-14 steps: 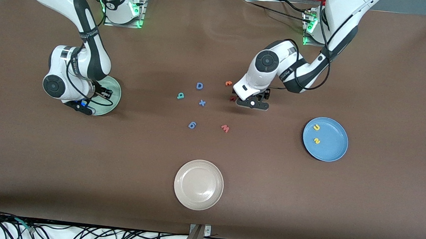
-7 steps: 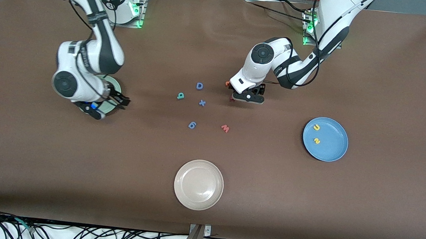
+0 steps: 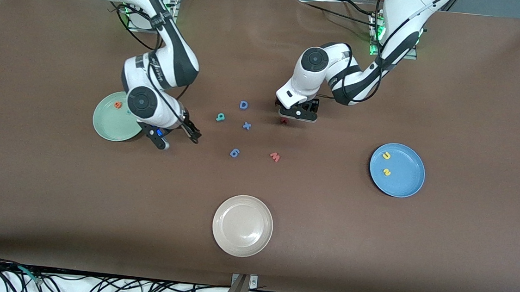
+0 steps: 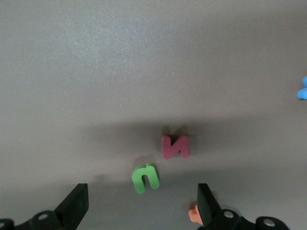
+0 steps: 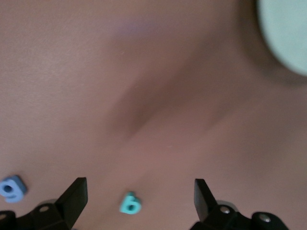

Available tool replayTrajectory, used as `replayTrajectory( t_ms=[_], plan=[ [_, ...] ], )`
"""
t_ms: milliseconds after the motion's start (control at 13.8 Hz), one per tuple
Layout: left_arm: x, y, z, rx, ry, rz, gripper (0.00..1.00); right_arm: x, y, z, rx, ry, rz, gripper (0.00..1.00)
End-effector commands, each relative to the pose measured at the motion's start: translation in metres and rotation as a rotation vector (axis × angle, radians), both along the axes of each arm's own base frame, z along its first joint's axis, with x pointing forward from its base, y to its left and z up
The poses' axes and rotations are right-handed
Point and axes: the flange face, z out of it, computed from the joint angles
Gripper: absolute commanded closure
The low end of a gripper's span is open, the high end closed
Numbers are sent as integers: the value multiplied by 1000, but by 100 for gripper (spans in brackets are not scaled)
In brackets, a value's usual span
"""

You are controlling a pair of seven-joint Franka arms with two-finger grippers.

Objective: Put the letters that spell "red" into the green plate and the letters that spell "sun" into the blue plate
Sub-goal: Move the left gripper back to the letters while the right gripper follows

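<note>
Over the green "n" (image 4: 145, 178) hovered the left gripper (image 4: 142, 207), spread and empty, needing descent; right gripper (image 5: 139, 203), likewise spread, neared the teal "d" (image 5: 130, 203).

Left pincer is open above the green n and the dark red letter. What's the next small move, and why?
Probably lower the left pincer onto the green n and close. Its fingers are open and empty, the n lies between them, and the blue plate holds only two yellow letters. The dark red letter lies close by, so keep clear of it.
</note>
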Motion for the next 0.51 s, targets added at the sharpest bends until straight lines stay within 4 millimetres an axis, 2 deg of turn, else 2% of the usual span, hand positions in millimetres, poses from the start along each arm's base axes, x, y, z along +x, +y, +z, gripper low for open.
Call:
replayTrajectory(
  t_ms=[0, 145, 290, 435],
  plan=[
    [-5, 0, -14, 20, -50, 1, 0, 1, 28, -23, 19, -18, -99, 2],
    [-8, 0, -20, 30, -59, 9, 0, -8, 49, -37, 26, -33, -129, 2],
    [-9, -1, -21, 31, -59, 6, 1, -19, 70, -39, 26, -43, -138, 2],
    [-10, -1, -22, 32, -56, 4, 5, -30, 80, -43, 12, -30, -150, 6]
  ],
)
